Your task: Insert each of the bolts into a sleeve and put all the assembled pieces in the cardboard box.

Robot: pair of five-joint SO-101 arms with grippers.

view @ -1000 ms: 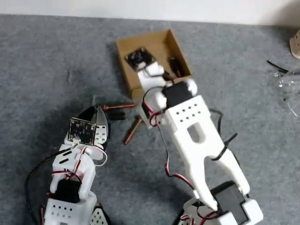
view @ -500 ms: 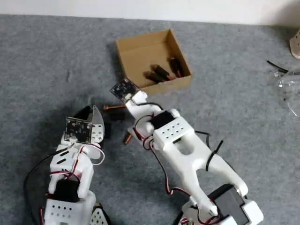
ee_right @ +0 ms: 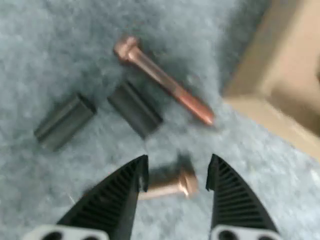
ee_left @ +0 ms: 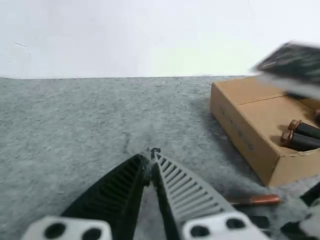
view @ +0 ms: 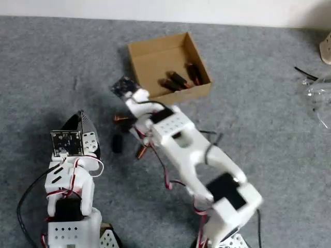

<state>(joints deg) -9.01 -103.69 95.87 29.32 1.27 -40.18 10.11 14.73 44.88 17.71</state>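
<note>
The cardboard box [view: 155, 57] stands at the back of the grey felt, with assembled bolt-and-sleeve pieces [view: 178, 80] lying inside; they also show in the box [ee_left: 250, 132] in the left wrist view. My right gripper [ee_right: 177, 167] is open just above a copper bolt [ee_right: 167, 186] that lies between its fingers. A second bolt [ee_right: 162, 77] and two black sleeves [ee_right: 135, 109] [ee_right: 65, 121] lie just beyond. In the high view, a bolt [view: 121, 118], a bolt [view: 140, 151] and a sleeve [view: 117, 143] lie in front of the box. My left gripper [ee_left: 154, 152] is shut and holds nothing, left of these parts.
The right arm [view: 176, 134] stretches across the middle of the table toward the box's near-left corner. Clear plastic and black wires [view: 313, 85] lie at the far right edge. Open felt spreads left of the box and behind the left gripper [view: 77, 124].
My right arm has swung from over the box to the loose bolts in front of it. My left arm has drawn back to the left.
</note>
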